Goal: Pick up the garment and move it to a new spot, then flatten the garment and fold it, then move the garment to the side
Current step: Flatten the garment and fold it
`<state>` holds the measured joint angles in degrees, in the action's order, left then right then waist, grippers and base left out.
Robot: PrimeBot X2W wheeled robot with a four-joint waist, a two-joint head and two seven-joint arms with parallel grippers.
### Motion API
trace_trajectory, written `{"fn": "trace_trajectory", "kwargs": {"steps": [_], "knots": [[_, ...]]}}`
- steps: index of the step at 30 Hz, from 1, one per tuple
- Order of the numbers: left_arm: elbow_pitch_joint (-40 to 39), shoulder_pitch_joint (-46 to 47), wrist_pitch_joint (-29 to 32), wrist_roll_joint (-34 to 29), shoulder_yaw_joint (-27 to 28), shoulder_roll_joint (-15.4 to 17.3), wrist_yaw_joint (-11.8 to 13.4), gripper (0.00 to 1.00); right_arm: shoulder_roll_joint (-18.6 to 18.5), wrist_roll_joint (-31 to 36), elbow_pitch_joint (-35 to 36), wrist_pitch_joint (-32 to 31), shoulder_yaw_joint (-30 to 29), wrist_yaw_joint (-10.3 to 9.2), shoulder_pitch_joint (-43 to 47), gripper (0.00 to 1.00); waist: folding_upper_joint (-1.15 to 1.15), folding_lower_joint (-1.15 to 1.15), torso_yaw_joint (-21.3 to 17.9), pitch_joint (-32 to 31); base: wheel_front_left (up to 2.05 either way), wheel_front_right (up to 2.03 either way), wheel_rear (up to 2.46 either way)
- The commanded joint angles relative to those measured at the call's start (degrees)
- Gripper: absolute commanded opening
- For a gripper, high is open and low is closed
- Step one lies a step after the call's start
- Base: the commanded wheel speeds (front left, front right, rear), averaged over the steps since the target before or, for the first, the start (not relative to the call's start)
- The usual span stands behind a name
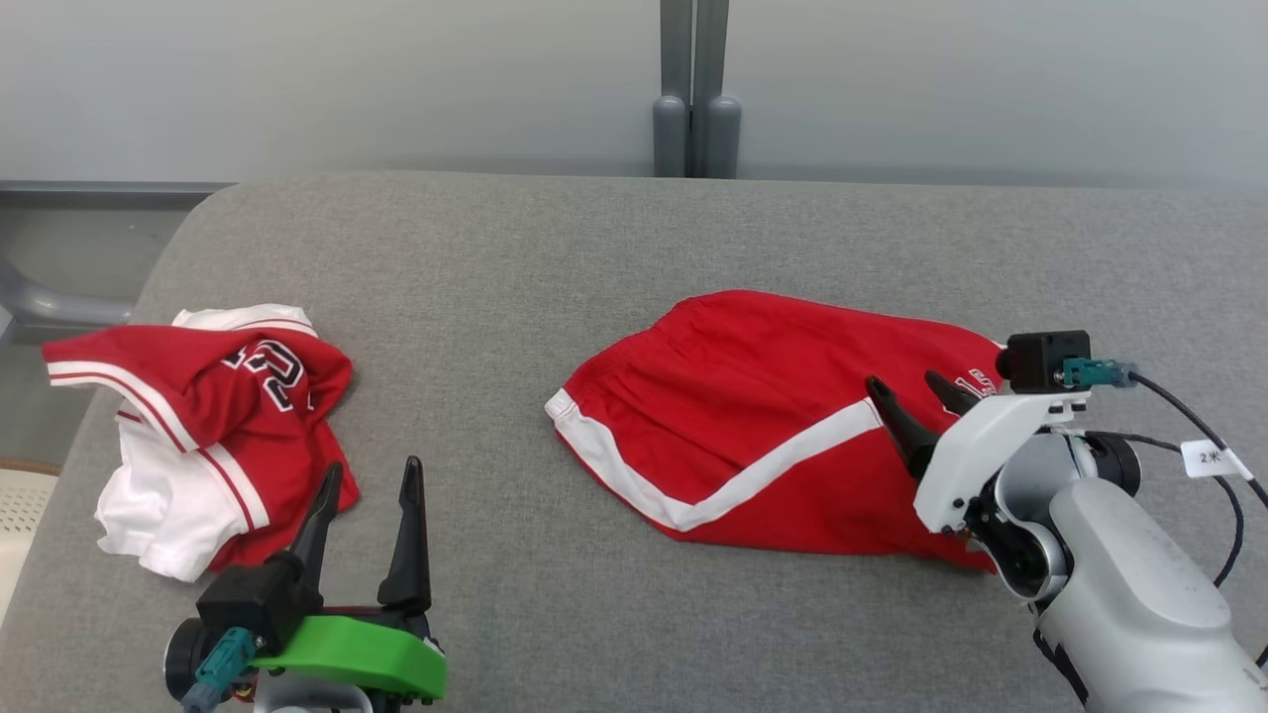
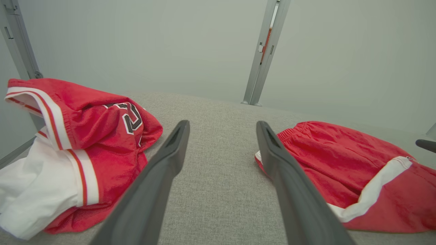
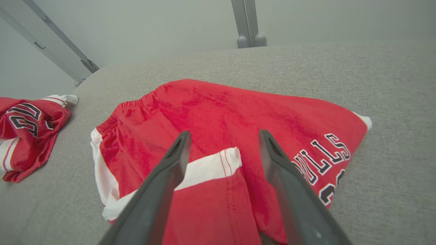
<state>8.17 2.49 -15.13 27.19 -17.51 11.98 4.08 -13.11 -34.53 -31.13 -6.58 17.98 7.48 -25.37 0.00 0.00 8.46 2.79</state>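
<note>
Shorts (image 1: 753, 416) lie loosely spread on your table (image 1: 495, 297); left claw (image 1: 371, 465) and right claw (image 1: 901, 381) both gape empty, so you likely still have the flattening and folding left.

Shiny mesh-cloth shorts (image 1: 753, 416) — matt woven table cover (image 1: 594, 257).

The shorts (image 3: 218, 109) lay spread on the grey pad (image 3: 385, 78), red with a white stripe (image 3: 207, 166) and dark lettering (image 3: 323, 156). The right gripper (image 3: 223, 136) hung over the shorts, fingers (image 3: 168, 170) wide apart with nothing between them. A crumpled jersey (image 3: 30, 129) lay well left of the shorts, and a grey post (image 3: 248, 23) stood beyond them.
</note>
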Motion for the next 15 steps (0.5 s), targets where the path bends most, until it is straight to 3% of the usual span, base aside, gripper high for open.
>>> {"fn": "trace_trajectory", "kwargs": {"steps": [1, 6, 12, 14, 15], "knots": [[0.42, 1.02, -0.02, -0.82, 0.13, -0.19, -0.28, 1.00, 0.15, -0.49, -1.60, -1.96, -0.02, 0.02, -1.30, 1.00, 0.00, 0.00, 1.26, 0.41, 0.00, 0.00, 0.00], [1.53, 1.24, -0.02, -1.12, 0.57, -0.93, -0.96, 1.00, 0.91, 0.64, -6.89, -8.29, 0.06, 0.02, -4.74, 1.00, 0.00, 0.00, 2.59, 0.57, 0.00, 0.00, 0.00], [2.26, 1.28, -0.02, -1.48, 1.16, -1.42, -1.55, 1.00, 1.63, 2.08, -9.98, -11.47, -0.98, 0.02, -6.46, 0.97, 0.00, 0.00, 3.28, 0.74, 0.00, 0.00, 0.00], [2.43, 1.26, -0.02, -1.55, 1.42, -1.48, -1.66, 1.00, 2.15, 2.71, -10.44, -11.41, -1.43, 0.02, -6.48, 0.75, 0.00, 0.00, 3.31, 0.78, 0.00, 0.00, 0.00], [2.49, 1.23, -0.02, -1.54, 1.54, -1.52, -1.69, 1.00, 2.33, 3.02, -10.52, -11.38, -1.58, 0.02, -6.46, 0.53, 0.00, 0.00, 3.29, 0.78, 0.00, 0.00, 0.00]]}}
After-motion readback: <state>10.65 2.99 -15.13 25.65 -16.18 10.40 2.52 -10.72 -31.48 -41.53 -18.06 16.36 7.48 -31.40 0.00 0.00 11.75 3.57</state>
